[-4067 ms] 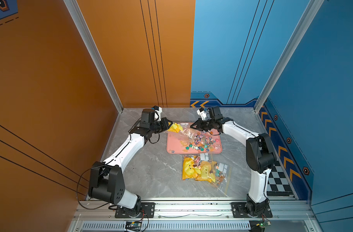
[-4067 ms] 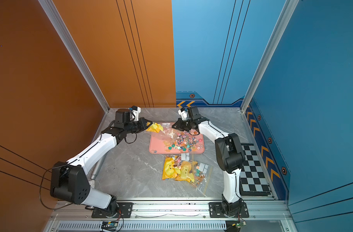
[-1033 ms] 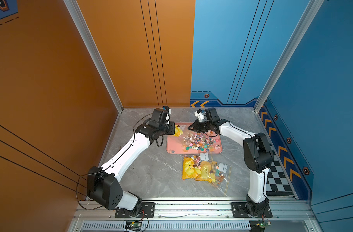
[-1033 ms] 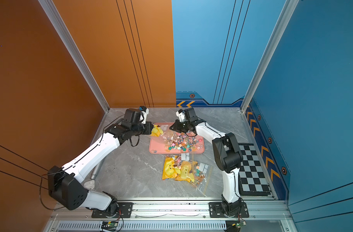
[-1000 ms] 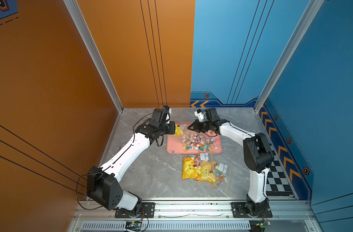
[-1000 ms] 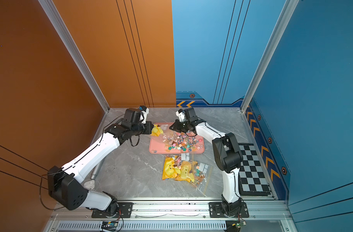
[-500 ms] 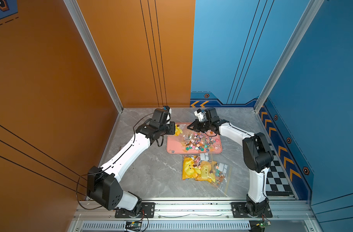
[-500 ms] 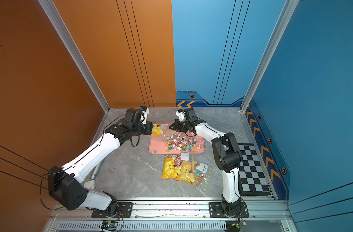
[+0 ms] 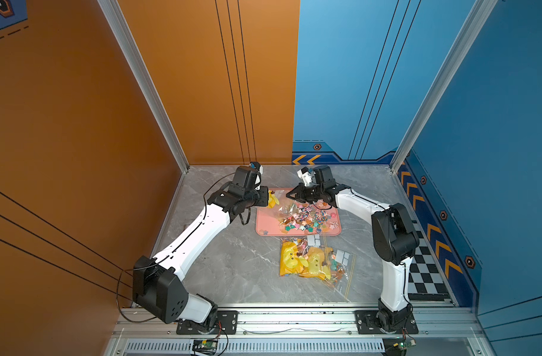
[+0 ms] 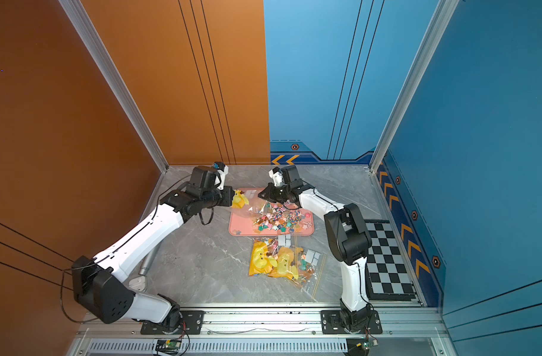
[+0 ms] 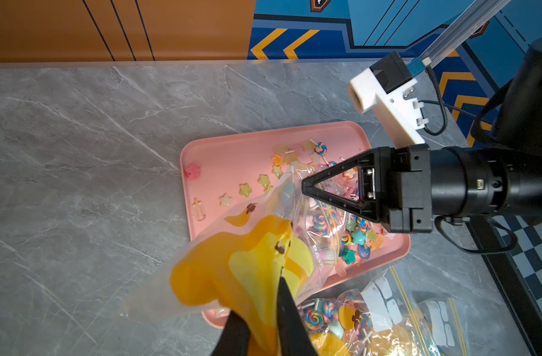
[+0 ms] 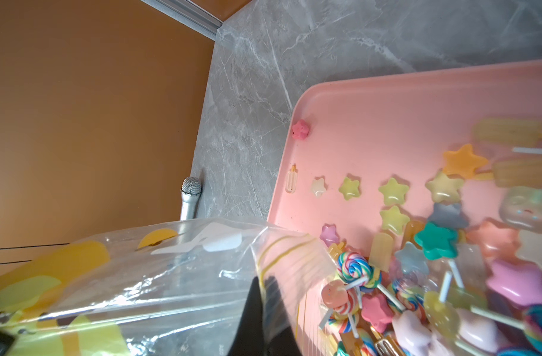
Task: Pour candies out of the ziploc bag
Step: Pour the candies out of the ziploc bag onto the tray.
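– Two grippers are pinching the ziploc bag [image 11: 239, 262]: left gripper [image 11: 257, 296] on its yellow end, right gripper [image 11: 305, 185] on its clear mouth.
– Candies [image 9: 306, 217] are lying on the pink tray [image 9: 265, 218]; labels [image 12: 222, 242] are looking blurry.

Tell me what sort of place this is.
Probably a robot test cell, not a home: left arm and right arm bolted to an aluminium rail, an orange wall and blue wall boxing them in, a checkerboard mat beside them.

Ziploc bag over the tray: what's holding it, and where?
The ziploc bag is held at both ends: left gripper on its yellow printed end, right gripper on the mouth edge by the zip lines.
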